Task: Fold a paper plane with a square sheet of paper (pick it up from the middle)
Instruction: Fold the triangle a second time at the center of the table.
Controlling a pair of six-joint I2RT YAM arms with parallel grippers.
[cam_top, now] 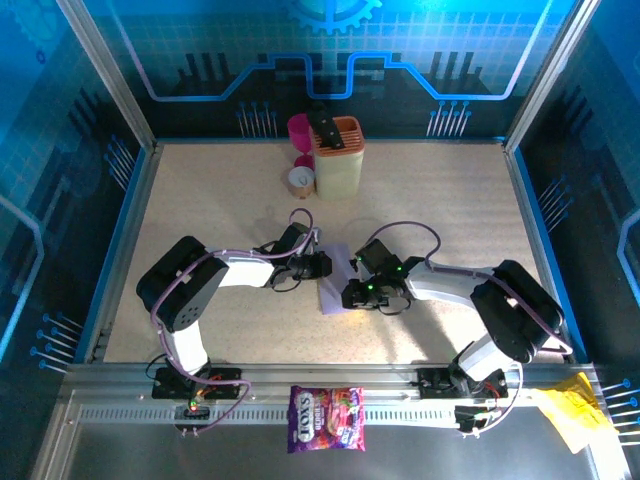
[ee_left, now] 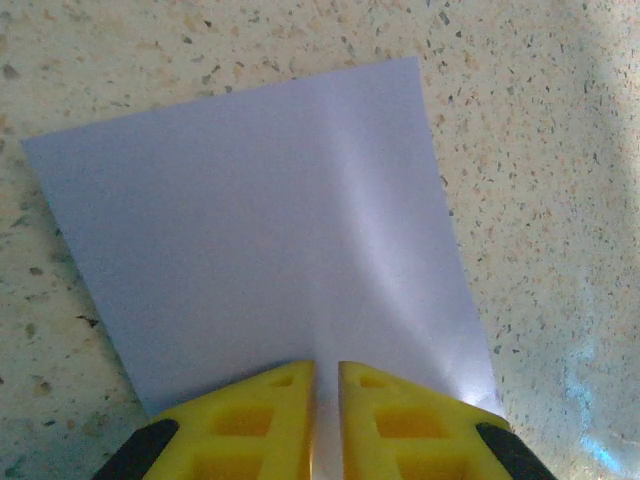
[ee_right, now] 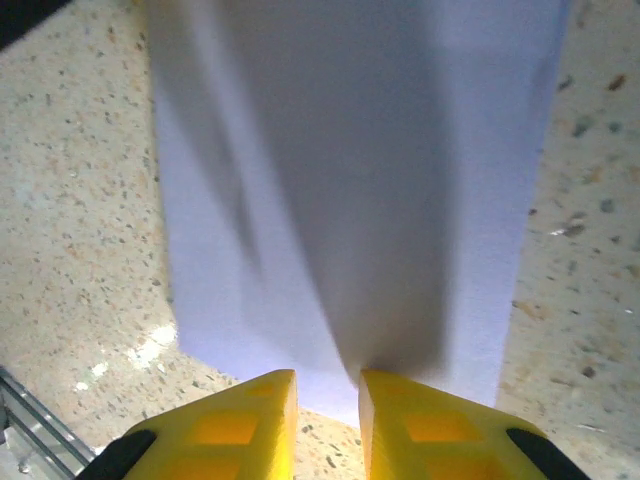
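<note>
The square sheet of paper lies pale lilac in the middle of the speckled table, between my two grippers. My left gripper reaches it from the left. In the left wrist view its yellow fingers stand a narrow gap apart over the sheet, and a soft crease runs away from them. My right gripper comes in from the right. Its fingers stand a narrow gap apart at the sheet's near edge, with bare table showing between them. No paper plane shape is seen.
At the back centre stand a cream tub with an orange rim, a pink cup and a small round pot. A printed sweets bag and yellow crumpled paper lie on the front rail. Blue walls enclose the table.
</note>
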